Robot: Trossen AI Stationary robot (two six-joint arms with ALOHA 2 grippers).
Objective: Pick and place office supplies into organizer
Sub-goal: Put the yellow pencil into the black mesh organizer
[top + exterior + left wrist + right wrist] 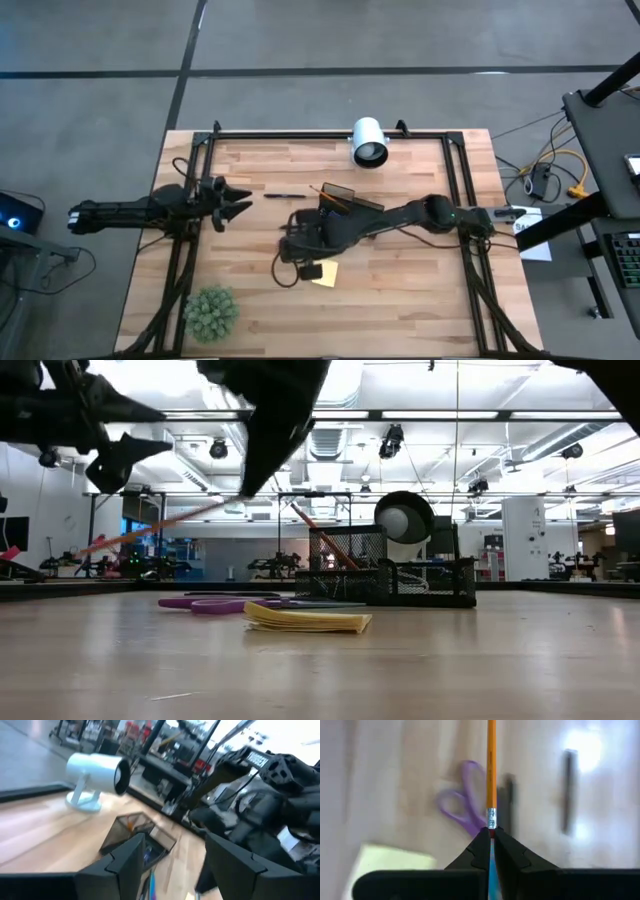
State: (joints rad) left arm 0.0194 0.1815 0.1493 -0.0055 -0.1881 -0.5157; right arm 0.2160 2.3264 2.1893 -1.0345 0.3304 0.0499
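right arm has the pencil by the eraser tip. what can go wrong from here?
1. The right end effector pinches only the eraser end of the pencil, so the long free shaft may pivot or slip out.
2. The shaft sticks far out in the low view; it may catch the organizer rim instead of dropping in.
3. The scissors and sticky notes lie right below, so a dropped pencil may land on them.

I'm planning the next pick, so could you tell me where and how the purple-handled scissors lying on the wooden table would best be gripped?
The purple-handled scissors lie flat on the wooden table, so a gripper would probably best come straight down from above and close across the narrow neck where the two loops meet. The loops themselves look too wide and rounded to pinch.
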